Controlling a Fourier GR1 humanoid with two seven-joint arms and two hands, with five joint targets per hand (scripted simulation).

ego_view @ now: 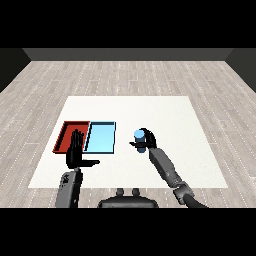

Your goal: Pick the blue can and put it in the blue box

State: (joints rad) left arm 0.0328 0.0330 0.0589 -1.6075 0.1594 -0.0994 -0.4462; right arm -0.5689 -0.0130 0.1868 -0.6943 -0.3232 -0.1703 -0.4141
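Left hand (pixel 76 150) sits nearest, fingers straight and spread, thumb out, over the front edge of the red tray (pixel 65 131). Right hand (pixel 148 141) curls round the blue can (pixel 139 137), upright, right of the light blue tray (pixel 101 138).

We see the right hand (pixel 148 140) curled round the blue can (pixel 139 138), which stands upright, to the right of the light blue tray (pixel 101 138) and apart from it. The red tray (pixel 66 134) lies just beside the blue one, on its left. Our left hand (pixel 77 150) is held with fingers straight and thumb out, overlapping the near edge of the red tray on the white worktop (pixel 175 120).
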